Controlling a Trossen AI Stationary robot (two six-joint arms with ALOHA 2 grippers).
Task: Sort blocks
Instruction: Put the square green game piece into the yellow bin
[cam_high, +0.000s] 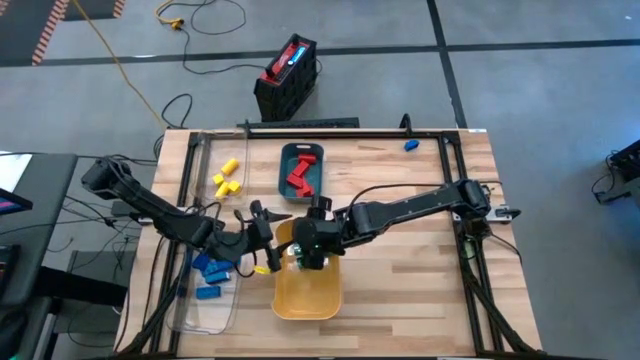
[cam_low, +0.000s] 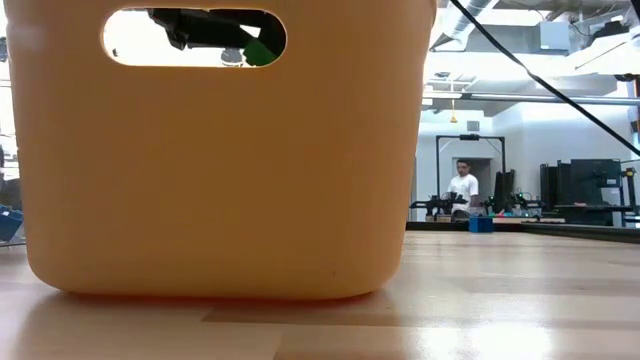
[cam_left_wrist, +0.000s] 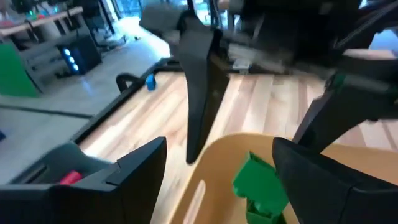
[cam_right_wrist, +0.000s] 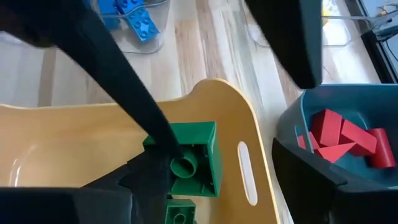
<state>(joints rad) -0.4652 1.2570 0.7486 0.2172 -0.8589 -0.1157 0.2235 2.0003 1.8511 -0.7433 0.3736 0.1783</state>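
From above, my right gripper (cam_high: 312, 252) hangs over the far end of the yellow tray (cam_high: 306, 292), fingers spread apart and holding nothing. My left gripper (cam_high: 262, 243) sits just beside it at the tray's left corner, its fingers also apart and empty. Red blocks (cam_high: 300, 172) lie in the teal tray (cam_high: 285, 175), blue blocks (cam_high: 210, 271) in the clear tray (cam_high: 208, 312), yellow blocks (cam_high: 226, 178) in another clear tray, and one blue block (cam_high: 411, 145) lies alone near the far edge.

At table height, the yellow tray's wall (cam_low: 220, 170) fills the frame; a green block (cam_low: 262, 50) shows through its handle slot. A person (cam_low: 463, 187) stands far back in the room.

From my left wrist, a green block (cam_left_wrist: 260, 184) is in the air over the yellow tray (cam_left_wrist: 205, 180), between my parted fingers (cam_left_wrist: 134, 174).

From my right wrist, a green block (cam_right_wrist: 189, 157) is in the air over the yellow tray (cam_right_wrist: 74, 143), studs down, a second one (cam_right_wrist: 179, 213) just beside it. Red blocks (cam_right_wrist: 341, 138) fill the teal tray (cam_right_wrist: 292, 124).
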